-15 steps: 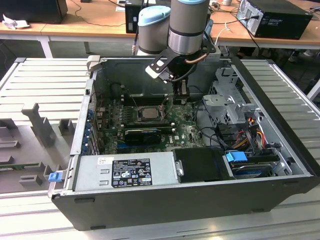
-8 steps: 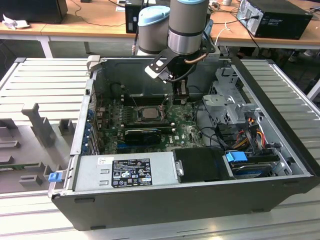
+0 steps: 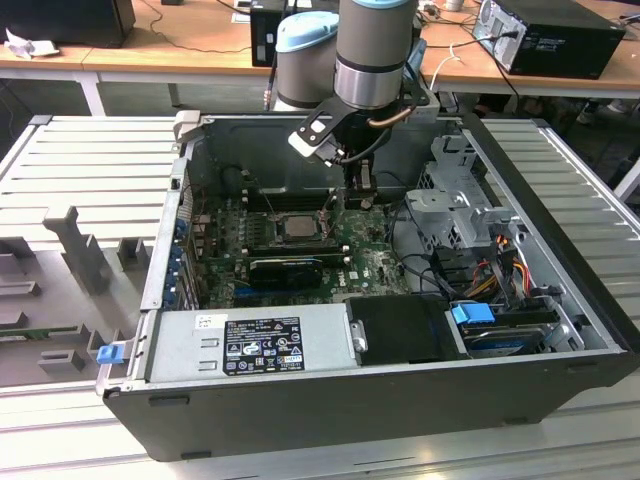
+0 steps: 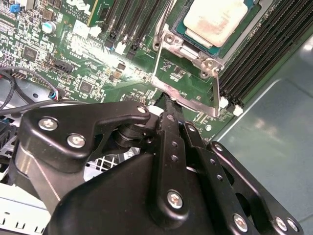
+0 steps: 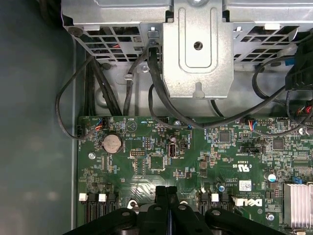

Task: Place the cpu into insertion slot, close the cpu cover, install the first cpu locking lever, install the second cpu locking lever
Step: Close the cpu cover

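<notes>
The cpu [image 4: 215, 20], a pale square chip, lies in the insertion slot [image 4: 191, 49] on the green board; in the exterior view the cpu [image 3: 297, 226] sits mid-board. The cpu cover [image 4: 188, 96], a thin silver frame, is swung up and open from the slot's edge. My gripper [image 4: 168, 104] is shut with nothing between its fingers, and its tips sit right at the cover's raised free edge. In the first wrist view the gripper [image 5: 166, 190] hangs low over the board. From the exterior view the gripper [image 3: 357, 185] is just to the right of the slot.
The board lies deep inside an open computer case [image 3: 560, 330] with tall walls. A metal drive cage [image 3: 455, 205] with black cables [image 5: 146, 98] stands close to the gripper. A ribbed black card [image 3: 287, 268], memory slots [image 4: 259, 58] and a grey power supply [image 3: 250, 345] surround the slot.
</notes>
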Tool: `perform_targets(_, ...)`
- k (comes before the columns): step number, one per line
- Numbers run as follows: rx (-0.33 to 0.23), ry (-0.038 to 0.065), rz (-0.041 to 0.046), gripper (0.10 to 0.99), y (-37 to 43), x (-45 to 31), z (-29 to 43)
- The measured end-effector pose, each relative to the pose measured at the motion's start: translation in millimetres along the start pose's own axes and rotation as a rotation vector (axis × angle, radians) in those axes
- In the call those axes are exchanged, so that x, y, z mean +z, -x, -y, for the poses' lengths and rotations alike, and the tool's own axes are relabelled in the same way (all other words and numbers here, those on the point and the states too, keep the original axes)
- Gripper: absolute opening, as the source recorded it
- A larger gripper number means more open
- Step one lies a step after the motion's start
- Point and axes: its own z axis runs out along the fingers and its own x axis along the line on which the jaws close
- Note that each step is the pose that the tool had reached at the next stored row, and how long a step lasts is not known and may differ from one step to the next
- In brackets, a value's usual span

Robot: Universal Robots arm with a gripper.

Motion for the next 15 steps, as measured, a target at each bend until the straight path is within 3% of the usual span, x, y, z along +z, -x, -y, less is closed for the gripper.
perform_targets(15, 0.000, 0.000, 0.0001, 0.106, 0.0, -0.3, 5.3)
